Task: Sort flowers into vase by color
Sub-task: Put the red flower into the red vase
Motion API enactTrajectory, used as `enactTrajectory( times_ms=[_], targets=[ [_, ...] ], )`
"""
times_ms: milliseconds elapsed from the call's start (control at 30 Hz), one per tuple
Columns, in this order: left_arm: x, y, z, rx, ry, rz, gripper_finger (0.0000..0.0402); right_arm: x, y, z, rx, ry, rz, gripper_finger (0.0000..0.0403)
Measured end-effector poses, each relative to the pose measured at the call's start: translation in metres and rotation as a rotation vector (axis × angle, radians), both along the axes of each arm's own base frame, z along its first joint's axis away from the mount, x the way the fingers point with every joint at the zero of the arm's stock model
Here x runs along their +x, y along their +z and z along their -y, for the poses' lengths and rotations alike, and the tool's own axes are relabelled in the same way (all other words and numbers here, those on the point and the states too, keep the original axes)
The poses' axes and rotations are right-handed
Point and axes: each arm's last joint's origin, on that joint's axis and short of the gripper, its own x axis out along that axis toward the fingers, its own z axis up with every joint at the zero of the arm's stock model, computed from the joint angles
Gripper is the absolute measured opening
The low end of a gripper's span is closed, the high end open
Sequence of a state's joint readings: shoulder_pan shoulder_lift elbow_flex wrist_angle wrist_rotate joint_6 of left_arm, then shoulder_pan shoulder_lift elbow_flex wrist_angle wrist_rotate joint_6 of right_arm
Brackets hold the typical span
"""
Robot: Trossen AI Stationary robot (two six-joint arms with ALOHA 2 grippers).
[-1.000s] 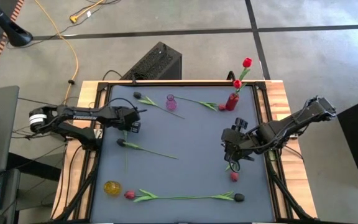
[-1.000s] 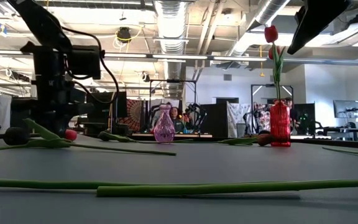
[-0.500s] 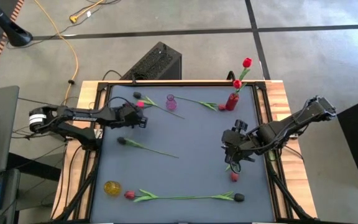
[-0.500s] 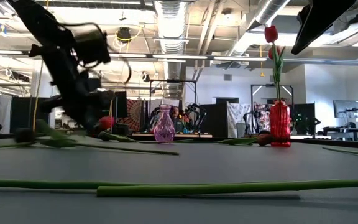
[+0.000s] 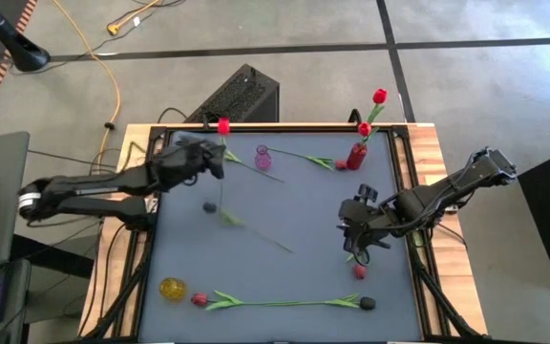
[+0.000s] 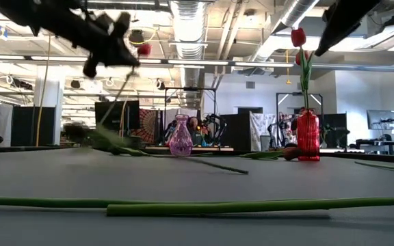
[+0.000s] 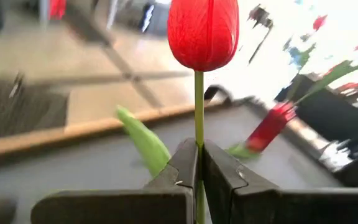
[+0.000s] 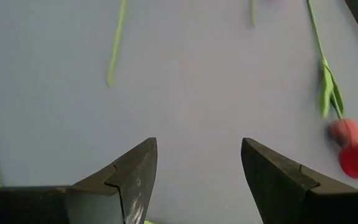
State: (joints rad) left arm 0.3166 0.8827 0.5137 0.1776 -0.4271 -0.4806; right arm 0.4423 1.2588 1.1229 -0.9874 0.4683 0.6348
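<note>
A flat, matte grey table (image 5: 294,205) with a pale wooden rim carries everything. The left arm reaches over its far-left part, and the left gripper (image 5: 208,158) has its two dark, blocky fingers pinched tight on the thin green stem of a red tulip (image 7: 202,31), whose smooth, glossy bud stands upright just above the fingertips with one pale green leaf beside it; in the low view this flower hangs clear of the table. The right gripper (image 5: 356,229) hangs well above the right side, its wedge-shaped fingers spread wide with nothing between them. Near the far-right corner stands a slim red glass vase (image 5: 355,155) already holding two red tulips (image 5: 378,97) on long stems. Left of it, at the far edge, is a small, bulbous pink glass vase (image 5: 263,157) with a narrow neck, and a round yellow glass vase (image 5: 172,288) sits at the near-left corner. A dark-headed tulip (image 5: 210,205) lies in mid-table, its stem a blurred streak. Along the near edge two long-stemmed tulips lie end to end, a crimson one (image 5: 199,299) and a dark one (image 5: 367,303). A small reddish bud (image 5: 359,271) lies near the right gripper.
</note>
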Motion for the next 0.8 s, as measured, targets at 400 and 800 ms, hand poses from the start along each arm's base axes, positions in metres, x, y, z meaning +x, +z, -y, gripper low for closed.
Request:
enactTrajectory(
  times_ms=[400, 800],
  targets=[
    [-0.006, 0.051, 0.029, 0.376, -0.468, 0.318, 0.0000, 0.048, 0.044, 0.012, -0.161, 0.160, 0.514, 0.0260],
    [0.040, 0.041, 0.055, 0.524, -0.817, 0.515, 0.0000, 0.111, 0.027, 0.035, -0.071, 0.256, 0.704, 0.0260]
  ],
)
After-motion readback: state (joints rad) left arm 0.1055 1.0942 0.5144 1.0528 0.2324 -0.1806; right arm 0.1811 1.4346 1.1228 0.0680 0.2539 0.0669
